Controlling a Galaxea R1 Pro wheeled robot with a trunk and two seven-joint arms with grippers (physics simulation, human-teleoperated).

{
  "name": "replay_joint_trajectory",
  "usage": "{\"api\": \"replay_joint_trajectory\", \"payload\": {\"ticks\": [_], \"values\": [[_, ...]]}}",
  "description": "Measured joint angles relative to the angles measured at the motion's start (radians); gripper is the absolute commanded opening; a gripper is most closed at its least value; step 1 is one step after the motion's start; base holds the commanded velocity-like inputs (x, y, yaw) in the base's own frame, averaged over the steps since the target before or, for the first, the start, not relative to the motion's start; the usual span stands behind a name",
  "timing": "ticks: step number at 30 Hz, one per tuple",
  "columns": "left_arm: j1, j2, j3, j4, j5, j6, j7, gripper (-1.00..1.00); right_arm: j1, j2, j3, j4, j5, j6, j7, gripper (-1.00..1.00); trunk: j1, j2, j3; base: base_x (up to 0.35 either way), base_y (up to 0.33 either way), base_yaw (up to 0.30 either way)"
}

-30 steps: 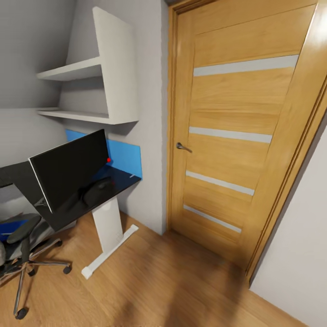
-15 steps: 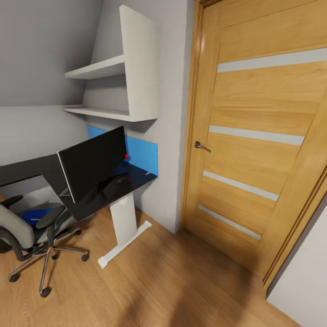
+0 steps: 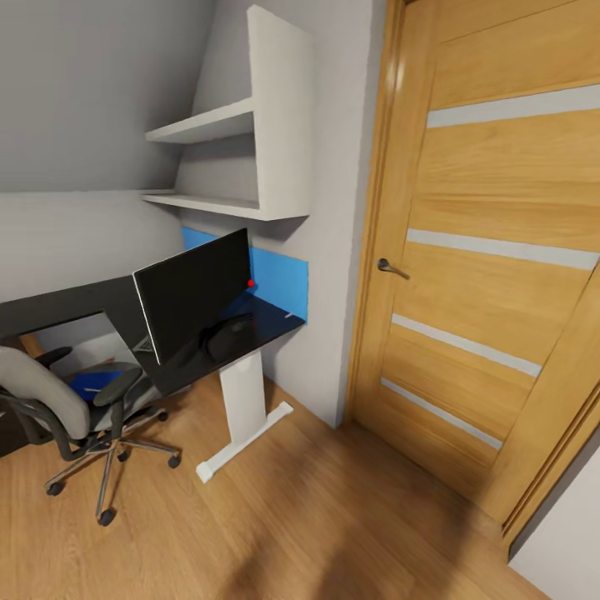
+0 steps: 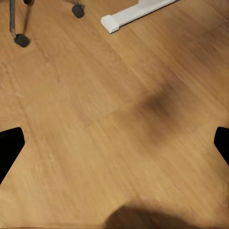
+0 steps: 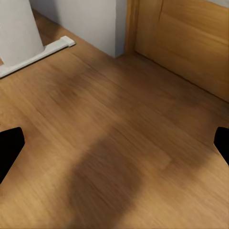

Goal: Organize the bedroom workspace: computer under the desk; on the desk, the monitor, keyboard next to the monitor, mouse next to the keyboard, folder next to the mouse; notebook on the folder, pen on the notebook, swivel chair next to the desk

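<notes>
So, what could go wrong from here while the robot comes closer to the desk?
1. The swivel chair stands in front of the desk on castors; a bump from the base could roll it away, with the blue folder on its seat.
2. The monitor stands tilted near the desk's front edge, so a careless reach may tip it.
3. The desk's white foot juts across the floor and could catch the base.

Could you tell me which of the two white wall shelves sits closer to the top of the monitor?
The lower shelf. It hangs just above the monitor and the blue desk panel, while the upper shelf sits higher on the wall.
</notes>
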Motion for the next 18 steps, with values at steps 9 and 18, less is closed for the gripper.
{"api": "replay_joint_trajectory", "payload": {"ticks": [9,18], "values": [[0.000,0.000,0.044,0.000,-0.005,0.001,0.000,1.00,0.000,0.000,-0.001,0.001,0.002,-0.001,-0.004,1.00,0.000,0.000,0.000,0.000,0.000,0.223],[0.000,0.000,0.050,0.000,-0.007,0.002,-0.001,1.00,0.000,-0.001,-0.001,0.001,0.002,-0.002,-0.006,1.00,0.000,0.000,0.000,0.000,0.000,0.276]]}}
